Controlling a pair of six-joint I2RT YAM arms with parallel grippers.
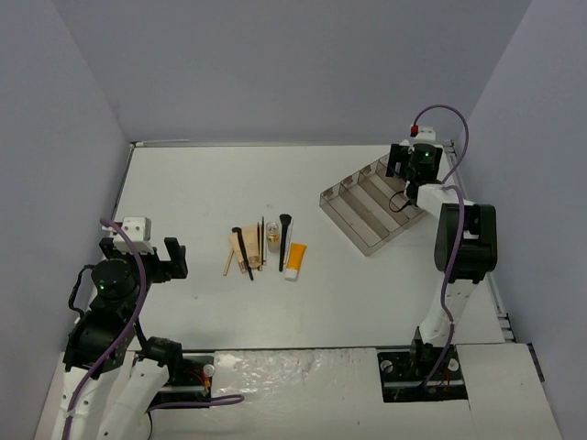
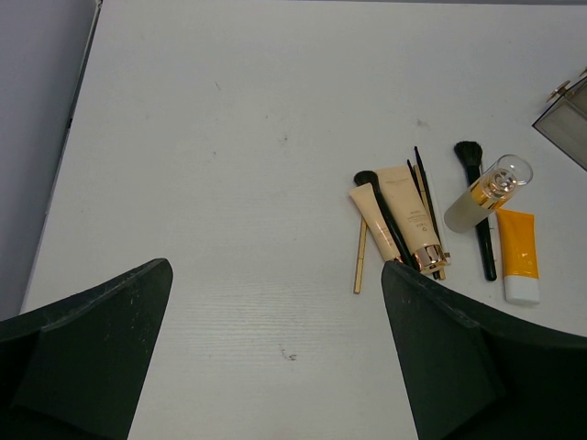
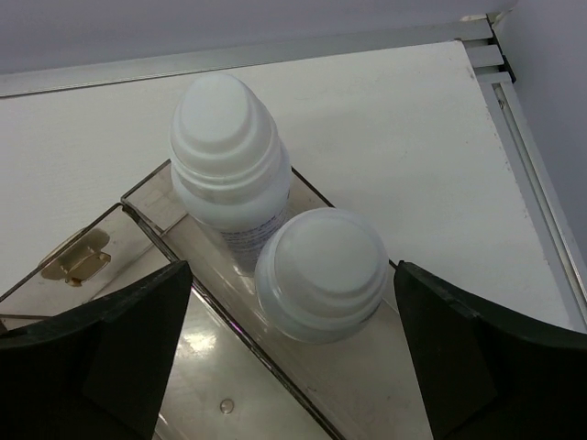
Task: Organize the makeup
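Observation:
Two white bottles [image 3: 229, 151] [image 3: 321, 270] stand upright side by side in the end slot of the clear smoky tray [image 3: 138, 367]. My right gripper [image 3: 293, 275] is open, one finger on each side of the nearer bottle and apart from it. In the top view this gripper [image 1: 410, 167] hides the bottles. The other makeup lies mid-table: an orange white-capped tube [image 2: 518, 254], a small amber vial [image 2: 486, 192], black brushes [image 2: 477, 215], tan tubes [image 2: 404, 211] and a thin gold stick [image 2: 359, 263]. My left gripper [image 2: 275, 275] is open and empty, left of this cluster [image 1: 266, 246].
The tray [image 1: 371, 206] lies at an angle at the back right, its other slots showing nothing inside. Its corner shows in the left wrist view [image 2: 564, 110]. Grey walls close the table on the left, the back and the right.

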